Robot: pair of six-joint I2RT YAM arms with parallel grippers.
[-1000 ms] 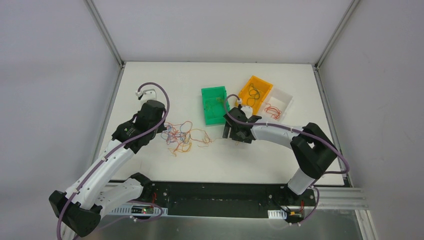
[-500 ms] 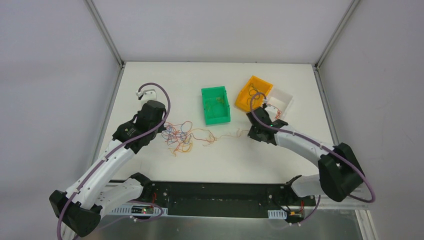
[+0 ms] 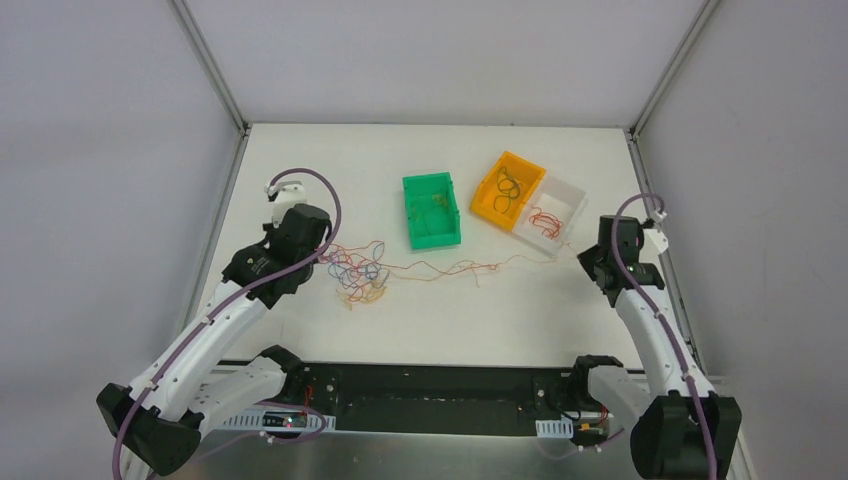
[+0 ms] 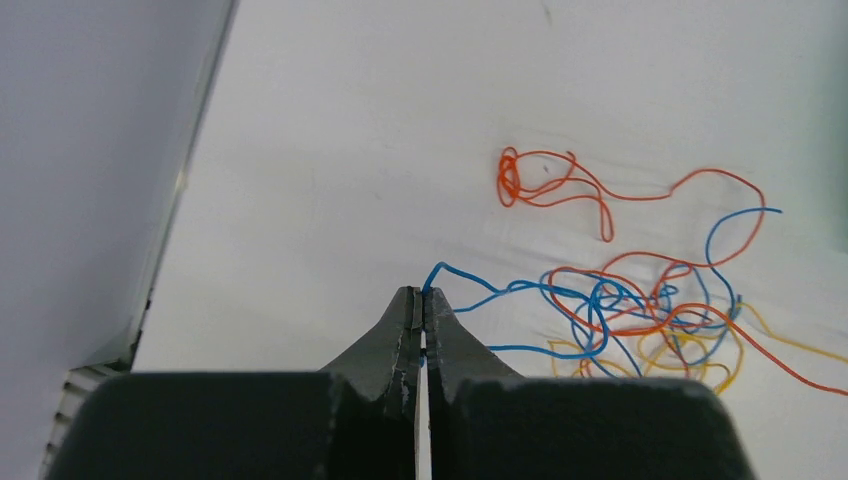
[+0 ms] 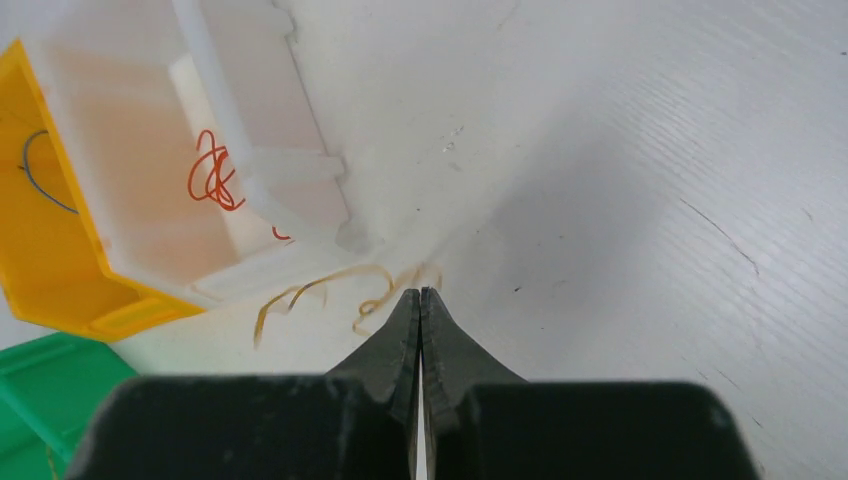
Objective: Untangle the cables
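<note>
A tangle of orange, blue and yellow cables (image 3: 358,268) (image 4: 640,310) lies at the table's left-centre. My left gripper (image 3: 320,255) (image 4: 421,295) is at its left edge, shut on the end of a blue cable (image 4: 470,285). One thin orange-yellow cable (image 3: 470,265) (image 5: 310,287) runs out of the tangle to the right, along the table in front of the bins. My right gripper (image 3: 585,258) (image 5: 421,293) is shut on its far end, beside the clear bin's corner. An orange cable (image 4: 560,185) from the tangle lies looped beyond it.
Three bins stand at the back centre: a green bin (image 3: 428,178) (image 5: 40,390), an orange bin (image 3: 520,160) (image 5: 40,250) with dark cables, and a clear bin (image 3: 575,190) (image 5: 215,90) with red cables (image 3: 545,222) (image 5: 213,172). The right wall frame runs close to the right arm.
My right gripper closed near the green bin and swept right to the clear bin's corner, drawing an orange-yellow cable out of the tangle. The left gripper stayed shut in place.
</note>
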